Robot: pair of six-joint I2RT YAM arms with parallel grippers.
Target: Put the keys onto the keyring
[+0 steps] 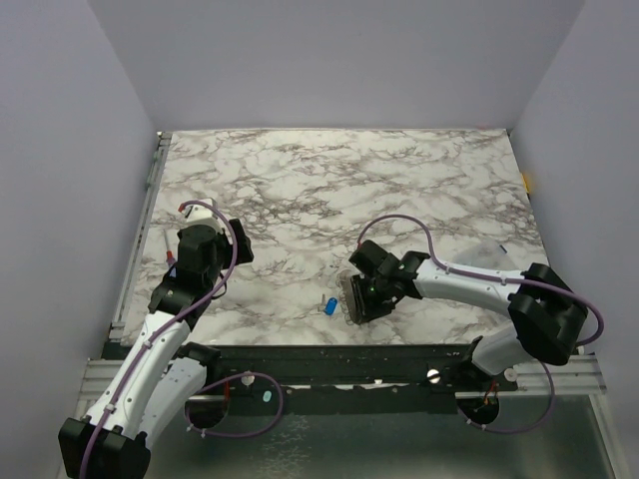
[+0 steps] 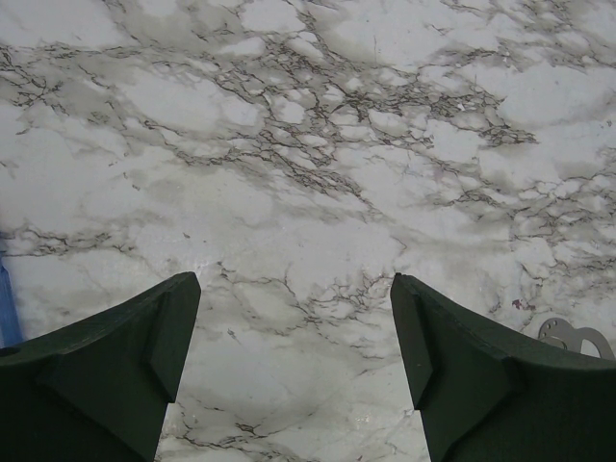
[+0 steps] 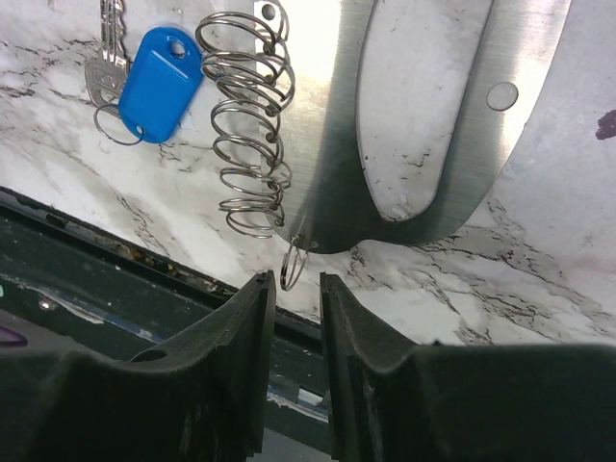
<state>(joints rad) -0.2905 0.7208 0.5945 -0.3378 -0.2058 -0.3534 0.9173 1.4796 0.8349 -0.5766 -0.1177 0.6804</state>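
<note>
In the right wrist view a silvery key with a bright blue tag (image 3: 159,82) lies on the marble on a small ring. Beside it a row of several wire keyrings (image 3: 245,125) hangs along the edge of a flat steel plate (image 3: 539,144). One small keyring (image 3: 294,262) hangs from the plate's near edge, just between the tips of my right gripper (image 3: 296,287). Its jaws stand a narrow gap apart and do not clamp the ring. From above, the blue-tagged key (image 1: 328,306) lies left of my right gripper (image 1: 351,299). My left gripper (image 1: 238,239) is open and empty over bare marble (image 2: 294,289).
A silvery flat metal piece (image 2: 573,337) shows at the left wrist view's right edge, behind the right finger. A blue strip (image 2: 6,308) shows at its left edge. The table's dark front rail (image 3: 115,289) runs just under my right gripper. A clear plastic piece (image 1: 489,249) lies at the right.
</note>
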